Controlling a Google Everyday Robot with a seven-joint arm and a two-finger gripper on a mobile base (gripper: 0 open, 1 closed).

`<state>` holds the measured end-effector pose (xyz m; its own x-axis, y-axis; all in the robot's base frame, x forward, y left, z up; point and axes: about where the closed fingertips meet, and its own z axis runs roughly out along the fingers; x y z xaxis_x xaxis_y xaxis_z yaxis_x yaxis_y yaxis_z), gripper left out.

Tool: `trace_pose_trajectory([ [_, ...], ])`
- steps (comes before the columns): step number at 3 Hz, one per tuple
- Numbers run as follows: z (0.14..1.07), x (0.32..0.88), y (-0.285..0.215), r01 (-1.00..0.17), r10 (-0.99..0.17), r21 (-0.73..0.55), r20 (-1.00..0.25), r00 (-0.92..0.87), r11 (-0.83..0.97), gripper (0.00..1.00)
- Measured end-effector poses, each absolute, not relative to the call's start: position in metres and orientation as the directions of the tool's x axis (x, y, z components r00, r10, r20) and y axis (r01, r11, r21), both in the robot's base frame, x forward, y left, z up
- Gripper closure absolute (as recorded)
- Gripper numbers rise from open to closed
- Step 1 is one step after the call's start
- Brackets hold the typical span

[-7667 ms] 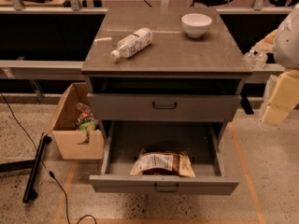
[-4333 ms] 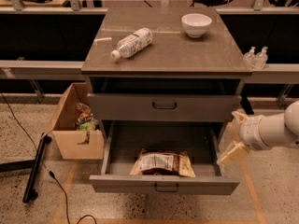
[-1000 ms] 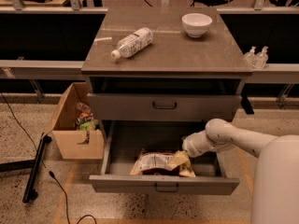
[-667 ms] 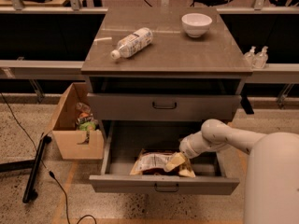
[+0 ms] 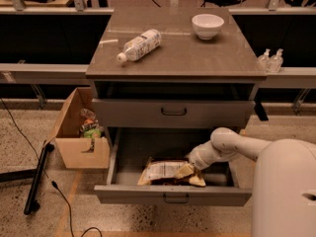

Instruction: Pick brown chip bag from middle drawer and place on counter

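Hanging low inside the open middle drawer [image 5: 173, 195], the gripper [image 5: 187, 170] sits at the right end of the brown chip bag [image 5: 163, 171], touching it or just above it. Whether it has closed on the foil cannot be told from this view, since the tan end of the bag and the gripper blend together there. The bag lies flat on the drawer floor near the front wall, not yet lifted. Risks, as judged from this layout:

1. The contact is at one end only. A crinkly foil bag taken by its edge may slip out or hang and swing once raised.
2. A dangling bag could catch on the drawer's front wall or on the shut upper drawer [image 5: 173, 113] just above on the way out. The white arm [image 5: 232, 144] enters over the drawer's right side, so a straight upward pull also risks the arm brushing the cabinet.
3. A hard squeeze could crush the chips or burst the bag.
4. On the desk [image 5: 197, 58], a clear plastic bottle [image 5: 139, 44] lies on its side to the left and a white bowl [image 5: 207, 25] stands at the back right. A careless set-down near the bottle could start it rolling.
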<state>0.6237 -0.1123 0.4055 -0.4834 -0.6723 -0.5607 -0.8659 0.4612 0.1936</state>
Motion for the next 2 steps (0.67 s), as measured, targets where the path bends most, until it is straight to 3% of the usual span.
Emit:
trace_pose_trajectory([
  [2,0.432,0.628,-0.122,-0.874,-0.645,0.150,-0.619,-0.448,0.463,0.87],
])
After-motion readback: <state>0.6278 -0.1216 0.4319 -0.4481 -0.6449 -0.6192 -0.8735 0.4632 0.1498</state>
